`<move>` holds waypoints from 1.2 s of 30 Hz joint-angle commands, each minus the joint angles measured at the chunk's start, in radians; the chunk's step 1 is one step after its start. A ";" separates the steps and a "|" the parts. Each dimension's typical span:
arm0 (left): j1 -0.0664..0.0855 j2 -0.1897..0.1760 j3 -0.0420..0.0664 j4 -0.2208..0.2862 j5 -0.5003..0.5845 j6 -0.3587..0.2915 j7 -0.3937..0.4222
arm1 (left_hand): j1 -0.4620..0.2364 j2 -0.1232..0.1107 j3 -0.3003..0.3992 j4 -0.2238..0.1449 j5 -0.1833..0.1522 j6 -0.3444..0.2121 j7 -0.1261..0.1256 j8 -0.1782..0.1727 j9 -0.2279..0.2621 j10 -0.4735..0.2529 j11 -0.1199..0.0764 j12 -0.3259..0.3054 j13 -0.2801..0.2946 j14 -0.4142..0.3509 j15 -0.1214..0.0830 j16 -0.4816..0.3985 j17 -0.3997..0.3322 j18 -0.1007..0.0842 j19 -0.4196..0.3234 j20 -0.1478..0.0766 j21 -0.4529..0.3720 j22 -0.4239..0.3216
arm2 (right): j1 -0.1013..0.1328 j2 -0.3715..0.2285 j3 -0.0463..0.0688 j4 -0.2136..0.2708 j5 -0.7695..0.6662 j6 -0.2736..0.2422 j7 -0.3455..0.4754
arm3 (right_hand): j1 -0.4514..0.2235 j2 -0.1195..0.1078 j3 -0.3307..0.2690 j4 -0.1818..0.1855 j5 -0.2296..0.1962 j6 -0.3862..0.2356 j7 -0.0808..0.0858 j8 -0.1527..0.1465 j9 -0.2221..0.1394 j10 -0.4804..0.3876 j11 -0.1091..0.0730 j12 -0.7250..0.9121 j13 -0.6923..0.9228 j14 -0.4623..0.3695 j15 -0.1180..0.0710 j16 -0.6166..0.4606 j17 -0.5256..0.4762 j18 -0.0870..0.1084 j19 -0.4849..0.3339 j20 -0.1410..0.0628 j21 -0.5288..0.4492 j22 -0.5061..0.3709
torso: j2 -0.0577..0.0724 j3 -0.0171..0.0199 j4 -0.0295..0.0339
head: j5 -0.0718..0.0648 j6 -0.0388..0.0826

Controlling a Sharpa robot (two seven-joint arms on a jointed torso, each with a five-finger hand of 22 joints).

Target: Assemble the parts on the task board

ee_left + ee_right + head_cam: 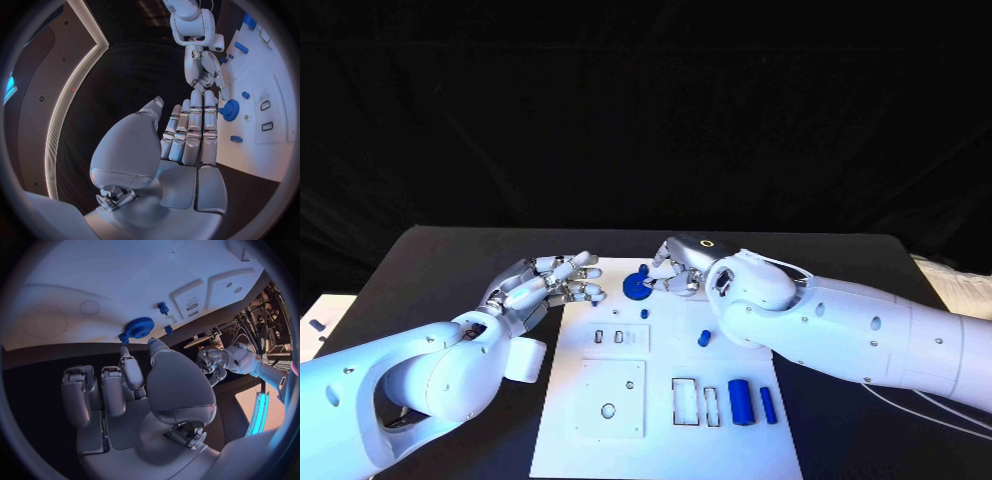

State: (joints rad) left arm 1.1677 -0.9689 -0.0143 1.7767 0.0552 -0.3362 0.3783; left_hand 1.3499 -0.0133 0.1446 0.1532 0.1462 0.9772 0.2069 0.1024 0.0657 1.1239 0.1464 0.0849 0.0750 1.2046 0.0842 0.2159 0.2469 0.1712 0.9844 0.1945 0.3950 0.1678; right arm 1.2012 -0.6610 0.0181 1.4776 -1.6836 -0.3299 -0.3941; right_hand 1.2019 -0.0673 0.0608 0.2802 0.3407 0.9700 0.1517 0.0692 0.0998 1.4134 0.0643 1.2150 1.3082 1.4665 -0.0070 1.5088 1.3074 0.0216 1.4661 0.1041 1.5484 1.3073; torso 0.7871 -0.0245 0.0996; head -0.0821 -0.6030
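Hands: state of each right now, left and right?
Left hand: open, fingers straight, holding nothing.
Right hand: at the blue gear; grip cannot be told.

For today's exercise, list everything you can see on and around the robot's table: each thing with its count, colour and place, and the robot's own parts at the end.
table: one, black, under everything.
task board: one, white, middle of the table, with rectangular and round recesses.
gear: one, blue, at the board's far end, just in front of the right hand's fingertips.
small pegs: at least four, blue, mid-board and by the left edge, one nearer the gear.
long pieces: two, blue, side by side near the board's right edge, one thick, one slim.
left hand: one, silver, holding nothing, fingers extended, at the board's left edge.
right hand: one, silver, at the gear; whether it touches it is unclear.
arms: two, white.
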 commanded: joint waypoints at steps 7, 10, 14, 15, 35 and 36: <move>0.001 -0.001 0.000 -0.010 -0.001 0.018 0.005 | 0.010 -0.003 -0.001 -0.005 -0.002 -0.001 0.008 -0.006 0.000 -0.002 0.003 -0.007 0.001 -0.002 0.005 -0.005 0.002 0.010 0.006 0.003 0.002 -0.002 | 0.004 -0.206 0.013 0.092 0.286 -0.119 0.259 | 0.120 0.014 0.020 -0.053 -0.001 0.001 -0.001 -0.003 -0.002 -0.001 -0.002 0.001 0.023 0.079 -0.001 0.002 0.148 -0.011 0.073 0.001 0.004 0.224 | -0.013 0.0022 -0.0256 | -0.004 0.004; 0.001 0.002 0.000 -0.014 -0.001 0.019 0.006 | 0.010 -0.003 -0.001 -0.005 -0.002 -0.001 0.008 -0.006 0.000 -0.002 0.003 -0.007 0.001 -0.002 0.005 -0.005 0.002 0.010 0.006 0.003 0.002 -0.002 | 0.003 -0.261 0.014 0.086 0.373 -0.116 0.335 | 0.170 0.007 0.029 -0.086 -0.014 0.003 0.000 -0.004 -0.002 0.001 -0.002 0.006 0.027 0.080 -0.001 0.004 0.153 -0.011 0.073 0.000 0.004 0.224 | -0.017 0.0049 -0.0333 | -0.003 0.007; 0.000 0.007 0.000 -0.021 -0.001 0.022 0.006 | 0.010 -0.003 -0.001 -0.006 -0.002 -0.001 0.008 -0.006 0.000 -0.002 0.003 -0.007 0.001 -0.002 0.005 -0.005 0.002 0.010 0.006 0.003 0.002 -0.002 | -0.003 -0.316 0.014 0.068 0.410 -0.137 0.394 | 0.185 -0.013 0.019 -0.101 -0.032 -0.001 0.001 -0.006 -0.004 0.006 -0.001 0.016 0.033 0.081 0.000 0.008 0.159 -0.012 0.074 0.001 0.005 0.227 | -0.020 0.0084 -0.0398 | -0.009 0.009; 0.000 0.009 0.000 -0.022 -0.001 0.023 0.006 | 0.010 -0.003 -0.001 -0.006 -0.002 -0.001 0.008 -0.006 0.000 -0.002 0.003 -0.007 0.001 -0.002 0.005 -0.006 0.003 0.010 0.006 0.003 0.002 -0.002 | -0.006 -0.327 0.013 0.062 0.414 -0.137 0.404 | 0.185 -0.017 0.015 -0.102 -0.040 -0.002 0.001 -0.006 -0.005 0.007 0.000 0.017 0.034 0.082 0.000 0.008 0.160 -0.012 0.075 0.001 0.005 0.227 | -0.022 0.0091 -0.0405 | -0.010 0.010; -0.004 0.016 -0.001 -0.043 -0.001 0.028 0.006 | 0.010 -0.003 -0.001 -0.006 -0.002 -0.001 0.008 -0.006 0.000 -0.002 0.003 -0.007 0.001 -0.002 0.005 -0.006 0.003 0.010 0.006 0.003 0.002 -0.002 | -0.076 -0.338 0.012 -0.020 0.392 -0.105 0.469 | 0.218 -0.018 0.001 -0.119 -0.086 -0.012 0.003 -0.005 -0.008 0.004 0.001 0.010 0.030 0.082 0.002 0.009 0.162 -0.012 0.074 0.003 0.004 0.226 | -0.024 0.0122 -0.0402 | -0.007 -0.007; -0.004 0.017 -0.001 -0.043 -0.001 0.028 0.006 | 0.010 -0.003 -0.001 -0.006 -0.002 -0.001 0.008 -0.006 0.000 -0.002 0.003 -0.007 0.001 -0.002 0.005 -0.006 0.003 0.010 0.006 0.003 0.002 -0.002 | -0.078 -0.333 0.012 -0.027 0.390 -0.105 0.469 | 0.221 -0.016 0.002 -0.120 -0.085 -0.012 0.003 -0.005 -0.008 0.004 0.001 0.010 0.030 0.082 0.002 0.009 0.162 -0.012 0.074 0.003 0.004 0.226 | -0.023 0.0132 -0.0396 | -0.007 -0.007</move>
State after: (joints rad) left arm 1.1640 -0.9548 -0.0155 1.7327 0.0552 -0.3304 0.3782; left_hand 1.3499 -0.0133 0.1446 0.1532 0.1461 0.9772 0.2069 0.1024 0.0657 1.1239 0.1464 0.0808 0.0747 1.2046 0.0842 0.2159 0.2477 0.1712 0.9844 0.1945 0.3949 0.1671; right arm 1.1258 -0.9992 0.0299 1.4589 -1.2823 -0.4459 0.0481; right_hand 1.4110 -0.0827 0.0638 0.1664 0.2588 0.9662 0.1554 0.0691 0.0926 1.4130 0.0646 1.2295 1.3114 1.4664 -0.0071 1.5126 1.3079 0.0217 1.4661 0.1041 1.5484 1.3079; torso 0.7619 -0.0120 0.0585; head -0.0911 -0.6088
